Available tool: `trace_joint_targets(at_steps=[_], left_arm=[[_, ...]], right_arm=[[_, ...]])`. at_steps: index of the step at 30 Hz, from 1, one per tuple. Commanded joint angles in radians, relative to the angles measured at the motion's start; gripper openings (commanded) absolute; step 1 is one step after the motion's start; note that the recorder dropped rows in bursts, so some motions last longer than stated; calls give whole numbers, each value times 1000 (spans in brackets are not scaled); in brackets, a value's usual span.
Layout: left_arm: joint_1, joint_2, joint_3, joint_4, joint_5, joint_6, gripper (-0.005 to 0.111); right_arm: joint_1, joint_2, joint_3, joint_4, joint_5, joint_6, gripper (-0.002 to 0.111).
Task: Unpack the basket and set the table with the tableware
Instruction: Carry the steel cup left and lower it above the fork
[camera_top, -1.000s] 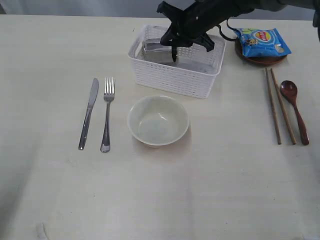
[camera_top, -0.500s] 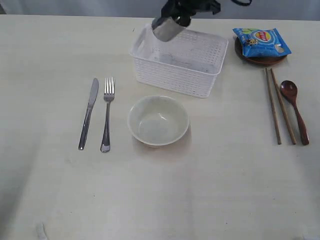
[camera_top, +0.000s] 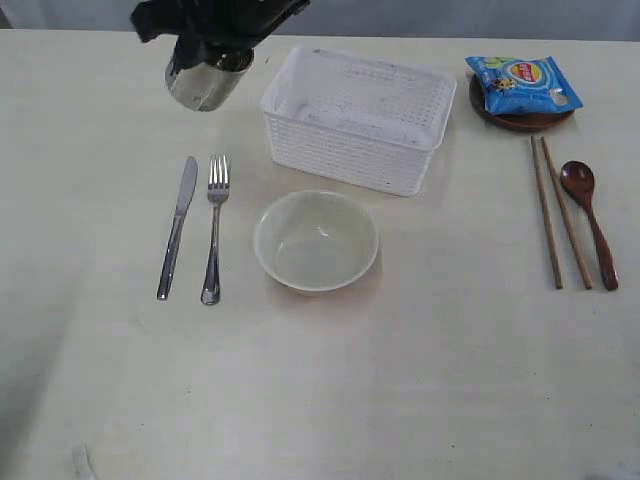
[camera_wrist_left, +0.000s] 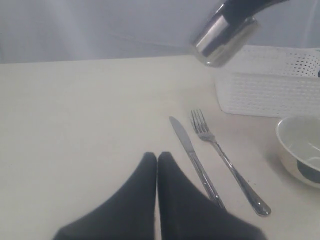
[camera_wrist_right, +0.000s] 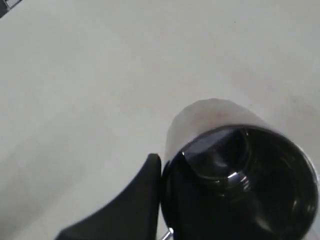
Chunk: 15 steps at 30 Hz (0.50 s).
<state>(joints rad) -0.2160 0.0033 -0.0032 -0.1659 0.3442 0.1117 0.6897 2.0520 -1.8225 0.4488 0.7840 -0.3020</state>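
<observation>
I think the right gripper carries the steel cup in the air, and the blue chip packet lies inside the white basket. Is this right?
The blue chip packet lies on the small brown plate beside the white basket, not inside it, as the exterior view shows. The right gripper does carry the steel cup in the air.

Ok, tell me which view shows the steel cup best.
Exterior view: the steel cup shows nearly whole, held above the table, left of the basket. Left wrist view catches only its lower part; right wrist view only its rim and inside, cropped.
</observation>
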Motion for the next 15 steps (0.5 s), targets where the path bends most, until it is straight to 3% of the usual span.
trace_joint_targets(at_steps=[1, 9, 15], left_arm=[[-6, -3, 3, 0, -2, -3, 0], [-6, -3, 3, 0, -2, -1, 0], [-6, -3, 3, 0, -2, -1, 0]], right_arm=[[51, -14, -4, -172, -96, 160, 0], [71, 103, -204, -212, -77, 265, 0], [73, 429, -681, -415, 206, 367, 0]])
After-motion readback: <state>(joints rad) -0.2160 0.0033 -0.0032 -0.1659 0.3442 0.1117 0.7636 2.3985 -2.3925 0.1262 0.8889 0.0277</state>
